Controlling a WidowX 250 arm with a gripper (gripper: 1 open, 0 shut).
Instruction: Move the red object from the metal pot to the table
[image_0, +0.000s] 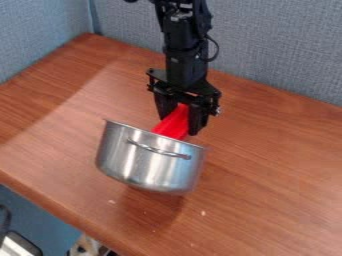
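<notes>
My gripper (183, 118) points down over the table (80, 80) and is shut on the red object (173, 127), a bright red block held slanted between the black fingers. The block's lower end is hidden behind the rim of the metal pot (144, 160). The pot sits just in front of and left of the gripper. It shows its shiny outer wall and one looped handle (168, 147). It looks tipped away from the camera, so its inside is hidden.
The table's front edge runs diagonally along the lower left, with dark floor and some equipment (16, 244) below it. A grey-blue wall (287, 40) stands behind the table. Bare wood lies to the left and right of the pot.
</notes>
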